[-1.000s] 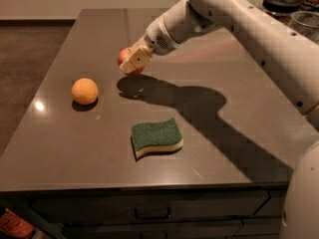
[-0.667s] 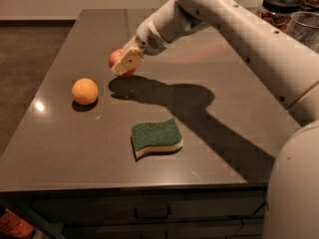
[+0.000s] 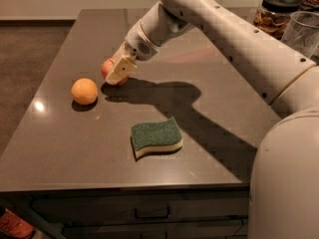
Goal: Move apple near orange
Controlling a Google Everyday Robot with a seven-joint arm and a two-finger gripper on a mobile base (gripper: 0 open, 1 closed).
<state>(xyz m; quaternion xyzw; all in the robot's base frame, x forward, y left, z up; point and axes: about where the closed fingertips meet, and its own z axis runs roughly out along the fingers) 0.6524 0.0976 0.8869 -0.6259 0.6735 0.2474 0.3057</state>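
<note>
- Apple (image 3: 105, 67) first: small, round, glossy, sitting low over the bench (image 3: 65, 148), just right of the orange (image 3: 84, 91) with a narrow gap between them.
- Handling-wise I'd guess it's light and firm, so it won't squash. That shiny curved skin looks slippery though, and it could squirt out of a shallow pinch. If it gets let go at a height or with any tilt, it'll probably roll.
- Best place to hold it is across the widest part, well clear of the stem end.
- Gripper (image 3: 118, 73) is right at the apple with the jaws clamped on either side of it. One pale finger lies across the front of the fruit.
- Orange is matte and round too, so a nudge would likely send it wandering.
- Hard to make out: that finger hides most of the apple's right half, the far finger is behind the fruit, and I can't tell if the apple's bottom is touching the bench or just above it. No stem visible from here.
- Further out there's a green sponge (image 3: 156, 137) nearer the front edge, well apart from both fruits. A jar (image 3: 276, 11) and a glass (image 3: 301, 31) are at the far right, partly cut off.
</note>
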